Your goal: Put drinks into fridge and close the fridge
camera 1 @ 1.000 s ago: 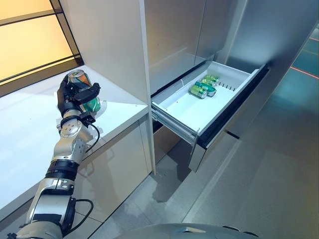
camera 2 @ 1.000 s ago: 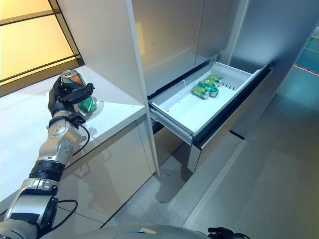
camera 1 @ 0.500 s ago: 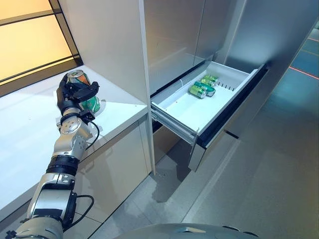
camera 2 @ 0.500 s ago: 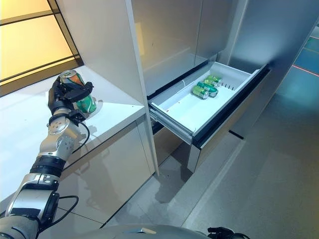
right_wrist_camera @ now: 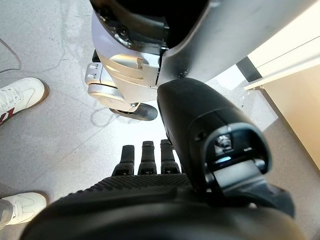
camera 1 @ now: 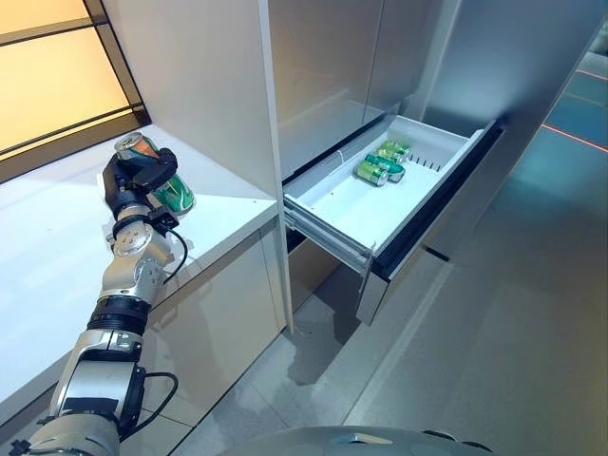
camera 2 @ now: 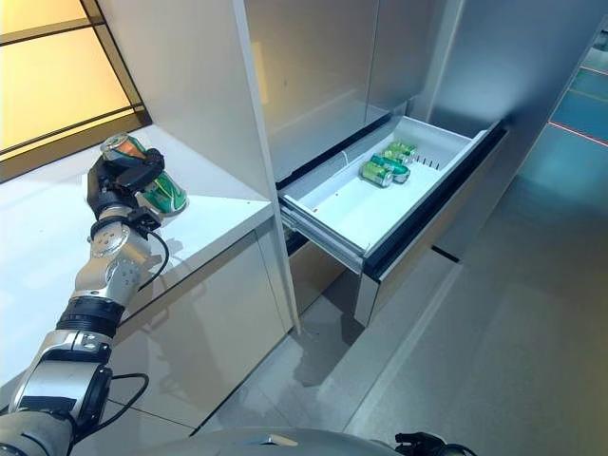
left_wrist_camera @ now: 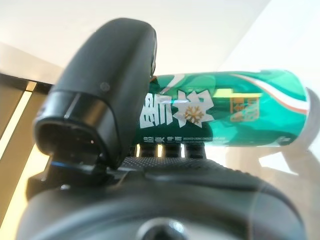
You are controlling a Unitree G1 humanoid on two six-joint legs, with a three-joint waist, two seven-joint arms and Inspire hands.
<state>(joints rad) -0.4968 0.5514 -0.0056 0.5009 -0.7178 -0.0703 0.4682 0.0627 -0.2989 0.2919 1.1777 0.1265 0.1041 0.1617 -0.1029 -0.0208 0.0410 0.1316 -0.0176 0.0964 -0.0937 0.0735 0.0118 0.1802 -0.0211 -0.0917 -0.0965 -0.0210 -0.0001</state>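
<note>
My left hand (camera 1: 133, 177) is over the white counter (camera 1: 57, 256) at the left, shut on a green can (camera 1: 171, 194) with an orange top, held tilted just above the counter. In the left wrist view the thumb lies across the can (left_wrist_camera: 225, 115) and the fingers curl under it. The fridge drawer (camera 1: 334, 215) stands pulled out to the right, with green cans (camera 1: 380, 167) lying at its back end. My right hand (right_wrist_camera: 150, 200) hangs over the floor with its fingers straight.
A tall white cabinet wall (camera 1: 199, 85) rises between the counter and the drawer. The drawer's dark front (camera 1: 427, 223) juts into the grey floor space. A person's white shoes (right_wrist_camera: 20, 95) stand on the floor near my right hand.
My left hand's thumb has closed in on the can, and hand and can have shifted slightly left. The whole view has also shifted a little.
</note>
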